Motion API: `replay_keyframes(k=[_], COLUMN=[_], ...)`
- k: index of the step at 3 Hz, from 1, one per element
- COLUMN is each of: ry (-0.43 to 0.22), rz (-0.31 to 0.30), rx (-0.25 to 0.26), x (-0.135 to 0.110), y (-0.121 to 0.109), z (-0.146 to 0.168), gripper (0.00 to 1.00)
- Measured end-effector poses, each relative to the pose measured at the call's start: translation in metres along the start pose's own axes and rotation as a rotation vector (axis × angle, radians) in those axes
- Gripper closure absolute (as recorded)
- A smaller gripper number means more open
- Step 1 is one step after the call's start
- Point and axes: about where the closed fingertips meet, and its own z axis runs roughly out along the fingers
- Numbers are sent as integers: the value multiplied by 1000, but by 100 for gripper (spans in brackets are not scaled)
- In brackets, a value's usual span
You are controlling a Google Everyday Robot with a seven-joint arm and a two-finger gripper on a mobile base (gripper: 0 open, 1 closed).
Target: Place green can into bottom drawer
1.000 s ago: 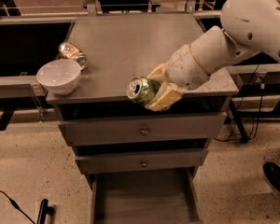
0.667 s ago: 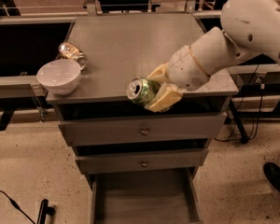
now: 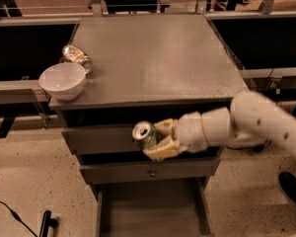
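While gripper (image 3: 155, 140) pinches can (image 3: 144, 134) sideways, open drawer (image 3: 150, 209) lies straight below it.

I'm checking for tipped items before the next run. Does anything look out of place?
Only the gold-brown can, lying on its side beside the white bowl on the cabinet top. The gripper holds the green can sideways above the open bottom drawer. No spill shows.

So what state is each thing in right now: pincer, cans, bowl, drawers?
pincer: shut on the green can, in front of the top drawer.
green can: held in the air, tipped sideways.
bottom drawer: pulled open.
top drawer: shut.
middle drawer: shut.
white bowl: upright on cabinet top.
gold can: lying on its side.
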Motion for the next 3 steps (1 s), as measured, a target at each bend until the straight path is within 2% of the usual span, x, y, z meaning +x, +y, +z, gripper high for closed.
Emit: replay_keyframes(k=[1,2,3], ry=[-254,-323,-379], rz=[43,2,87], rx=[115,123,110], x=[25,30,59], y=[5,5,-3], z=[23,36,43], gripper=[100,100,100])
